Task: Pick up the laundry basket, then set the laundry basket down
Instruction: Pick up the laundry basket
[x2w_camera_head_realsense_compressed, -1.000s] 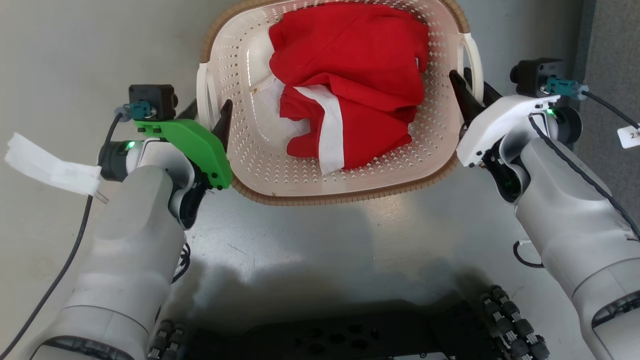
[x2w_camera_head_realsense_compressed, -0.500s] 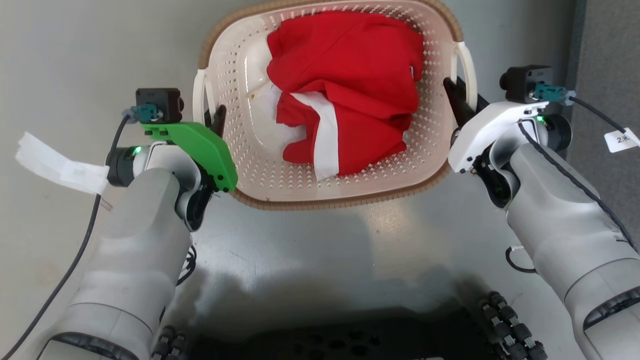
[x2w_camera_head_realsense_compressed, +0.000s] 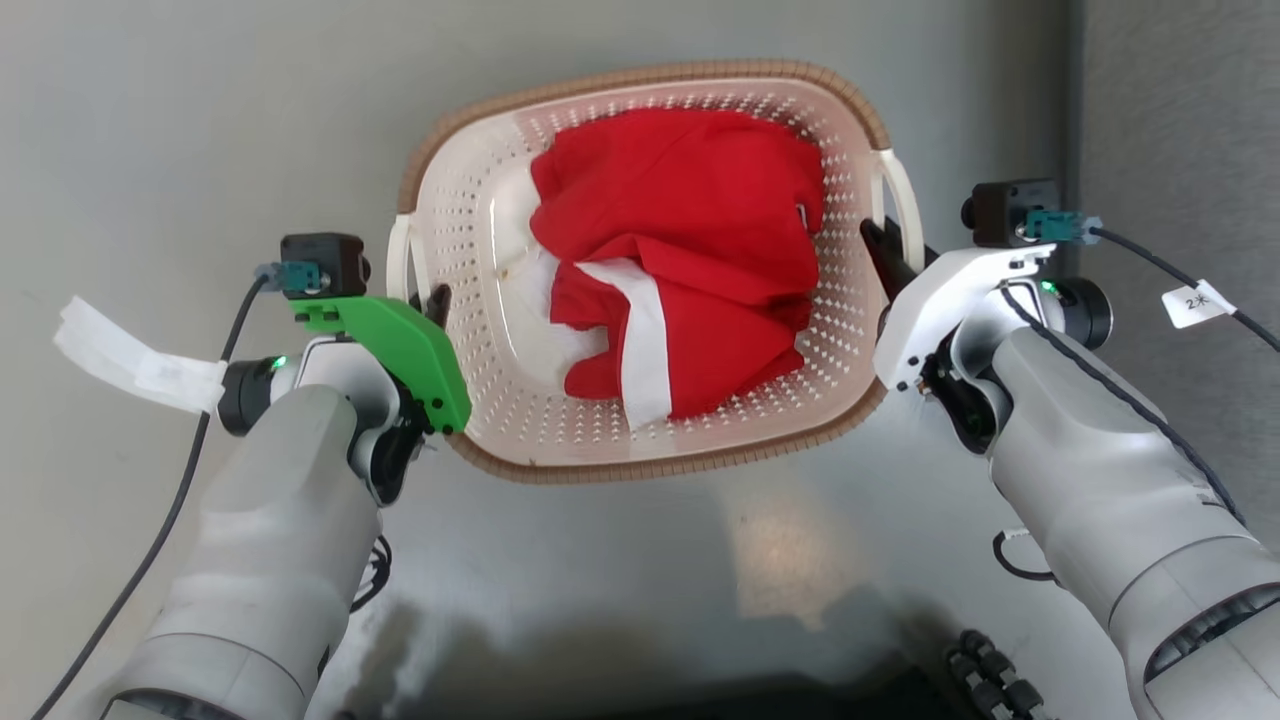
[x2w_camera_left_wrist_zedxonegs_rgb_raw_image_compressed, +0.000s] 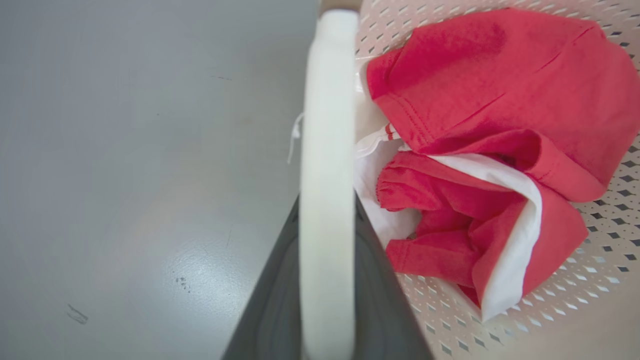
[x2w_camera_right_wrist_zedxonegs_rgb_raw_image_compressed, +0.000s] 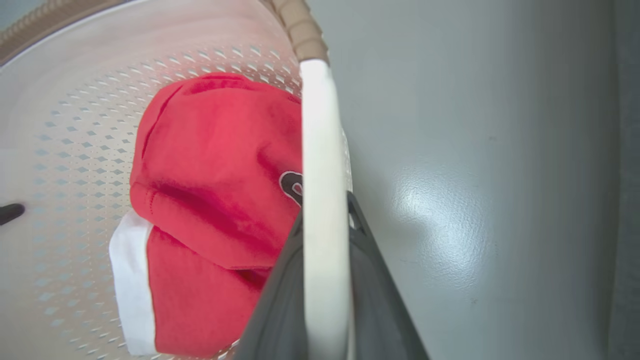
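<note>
Jaws clamped on both sides! The left gripper (x2w_camera_head_realsense_compressed: 432, 300) had its two dark fingers pinched narrow on the left handle (x2w_camera_head_realsense_compressed: 398, 255) of the laundry basket (x2w_camera_head_realsense_compressed: 640, 468). In the left wrist view the white loop ran straight up between them, a finger pressed on either flank. The right gripper (x2w_camera_head_realsense_compressed: 885, 250) mirrored it, closed tight on the right handle (x2w_camera_head_realsense_compressed: 905, 200), with the loop sandwiched the same way in the right wrist view. The basket sat squarely between the two grippers, long side facing the robot and its brown rim band showing all round. A crumpled red garment (x2w_camera_head_realsense_compressed: 690, 230) with a white strip lay inside. Below was glossy grey floor (x2w_camera_head_realsense_compressed: 200, 120); whether the basket touched it, I couldn't tell.
</note>
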